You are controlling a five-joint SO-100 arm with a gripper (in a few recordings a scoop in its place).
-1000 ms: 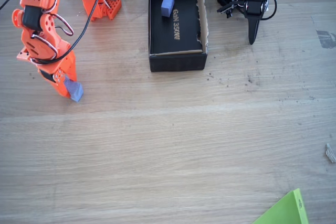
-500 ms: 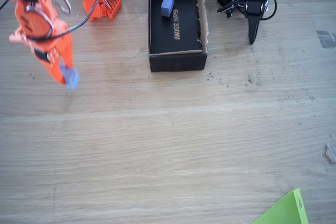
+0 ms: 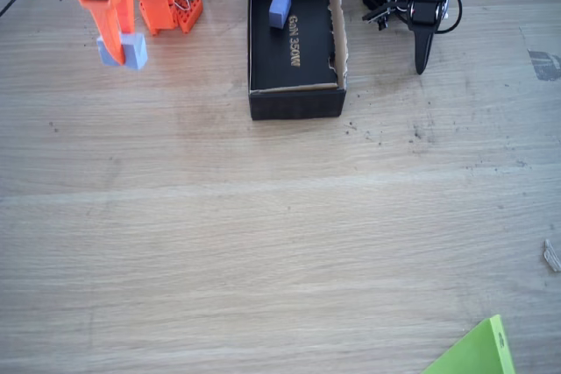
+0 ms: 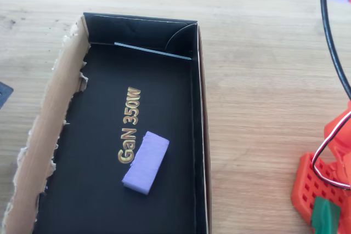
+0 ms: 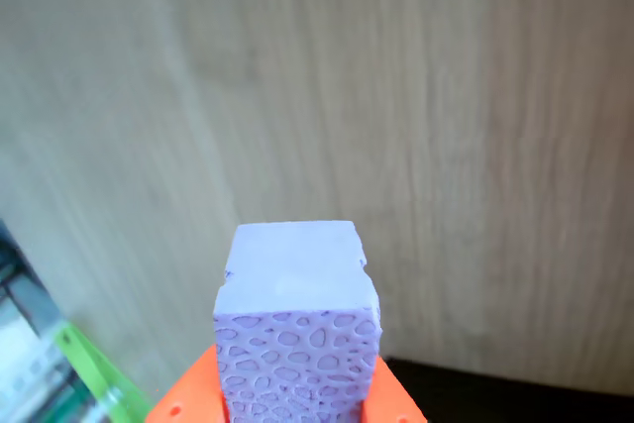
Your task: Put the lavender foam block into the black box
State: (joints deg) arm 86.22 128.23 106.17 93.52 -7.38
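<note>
Orange claw point(image 3: 121, 50) is gripping the lavender foam block point(image 3: 133, 51) above the counter point(image 3: 280, 234), at far left in the fixed view, well apart from the black box point(image 3: 295, 98). A blue-violet block point(image 4: 145, 161) is lying inside the box beside the gold lettering point(image 4: 129, 125).

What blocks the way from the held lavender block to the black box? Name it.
Nothing visible. In the fixed view the hand holds the lavender foam block left of the black box, with bare table between them. A blue-violet block already lies inside, leaving floor free.
</note>
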